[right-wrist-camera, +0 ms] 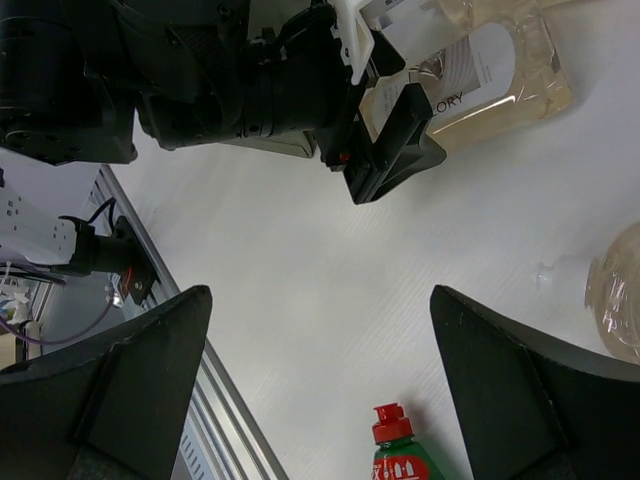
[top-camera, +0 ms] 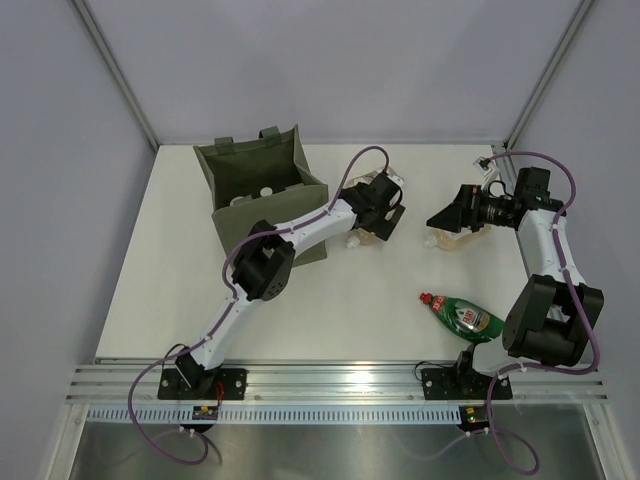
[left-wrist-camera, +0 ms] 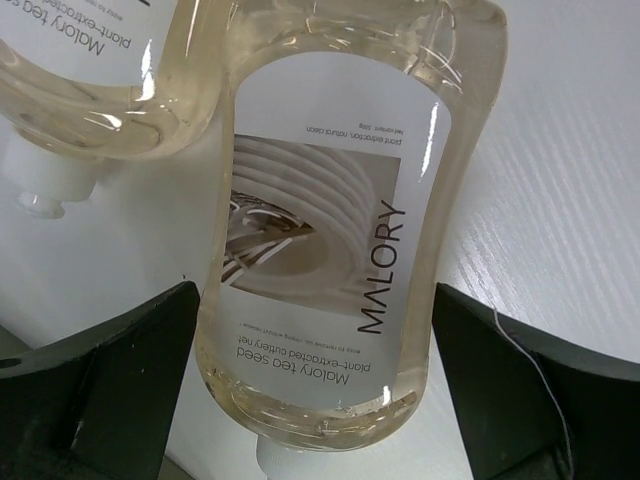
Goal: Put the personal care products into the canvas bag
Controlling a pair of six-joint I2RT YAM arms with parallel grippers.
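Spotter: Bottle (left-wrist-camera: pixel 330 230) first. Flat, see-through amber plastic, pale liquid nearly to the shoulder, white label across the broad face, white cap at one end. Lying flat on the white table (top-camera: pixel 330 310), near the right side of the bag (top-camera: pixel 262 215).
Operator: Left pincer (left-wrist-camera: pixel 315 300)?
Spotter: Spread wide, straddling the cap-end half of the bottle, close against both edges — contact not clear. Gripping nothing yet.
Operator: Likely feel?
Spotter: Seemingly full, so probably fairly heavy for such a bottle. Stiff walls, glossy, likely slick in a grip. Best taken across the narrow edges around mid-body, away from the cap and the rounded shoulders.
Operator: Anything crowding?
Spotter: Second amber bottle (left-wrist-camera: pixel 90 90), right beside the far end, touching or not — cannot tell. Might get nudged on the lift.
Operator: Right pincer (right-wrist-camera: pixel 320 300)?
Spotter: Open too, empty, over bare table on the far right. Third amber bottle (right-wrist-camera: pixel 615 300) just beside, at the edge of the wrist view.
Operator: Rest?
Spotter: Green bottle (top-camera: pixel 462 317) with red cap, lying on the near right, well apart from the amber ones. Bag of olive cloth, boxy, standing open at far left, two loop handles up, a few white caps (top-camera: pixel 266 189) showing inside.
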